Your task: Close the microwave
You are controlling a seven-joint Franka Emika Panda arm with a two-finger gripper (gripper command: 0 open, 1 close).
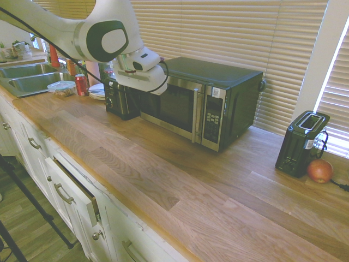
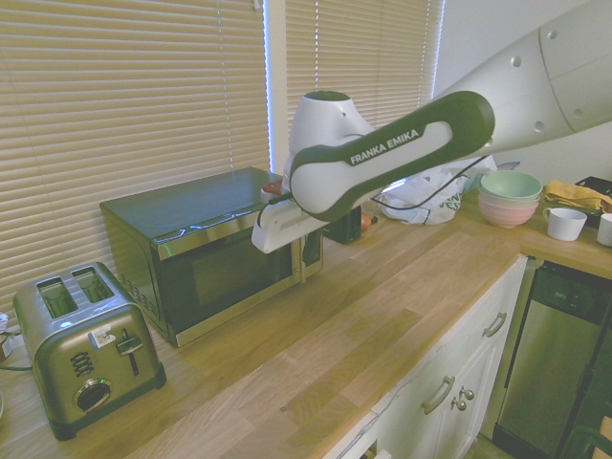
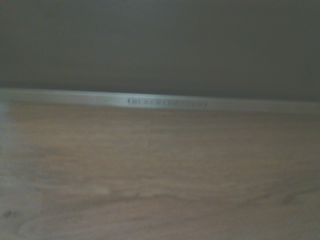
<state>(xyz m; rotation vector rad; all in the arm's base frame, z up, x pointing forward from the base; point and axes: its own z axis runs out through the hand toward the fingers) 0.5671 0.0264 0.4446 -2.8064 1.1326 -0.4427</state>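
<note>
With the microwave door [image 1: 177, 108] seemingly flush, the gripper [image 2: 277, 231] (open or clenched, I can't tell) best backs straight away, avoiding the handle [image 1: 197, 115].

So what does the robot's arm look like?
It's a smooth, rounded white arm with a long dark green patch around a pale oval. White letters there spell "FRANKA EMIKA". A thin black cable runs along it, and you can spot a little red bit near its wrist.

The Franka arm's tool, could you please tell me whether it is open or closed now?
Tool: whether open or closed can't be told from these views.
</note>
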